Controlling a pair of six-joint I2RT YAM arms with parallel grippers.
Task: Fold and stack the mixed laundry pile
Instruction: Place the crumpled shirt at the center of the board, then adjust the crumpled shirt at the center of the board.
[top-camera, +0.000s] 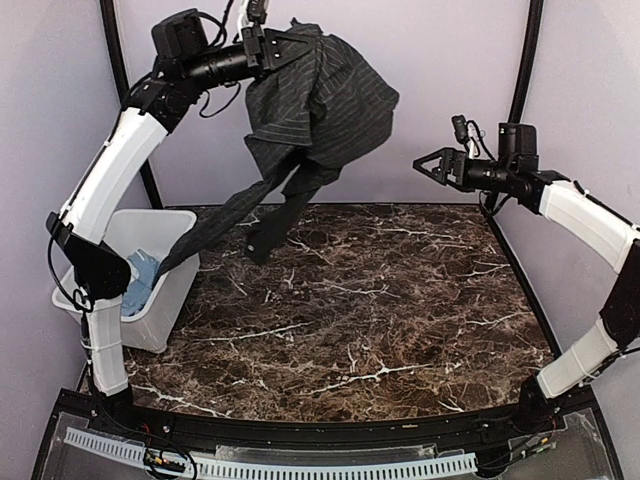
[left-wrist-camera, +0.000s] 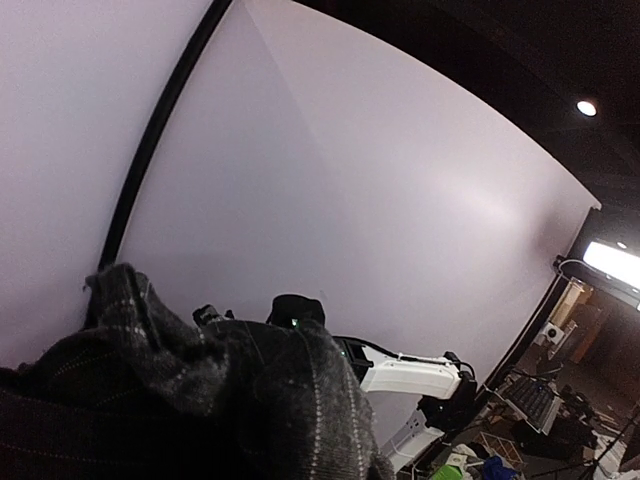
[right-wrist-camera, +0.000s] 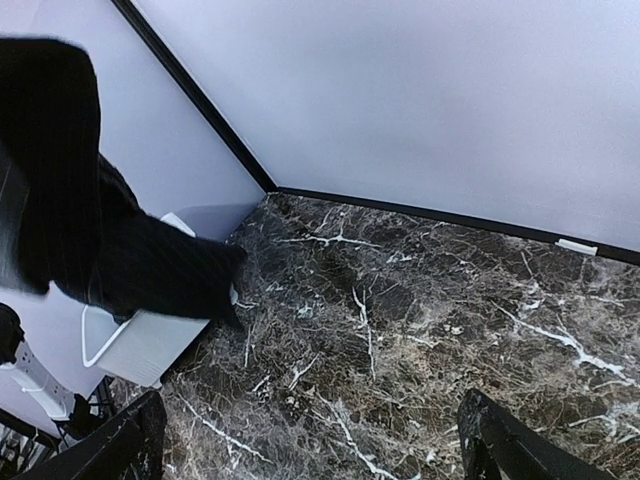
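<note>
A white bin (top-camera: 165, 300) at the worktop's (top-camera: 380, 300) left edge holds the blue T-shirt (top-camera: 140, 278). High above, the left end effector (top-camera: 287, 47) is clamped on the black shirt (top-camera: 325, 100), which hangs in the air, one sleeve (top-camera: 225, 220) reaching into the bin. The right end effector (top-camera: 422, 165) hangs wide open, empty.

Top view high, near edge, looks down on table (top-camera: 380, 320); right wrist shares it (closer); left wrist faces wall (left-wrist-camera: 350, 200).
</note>
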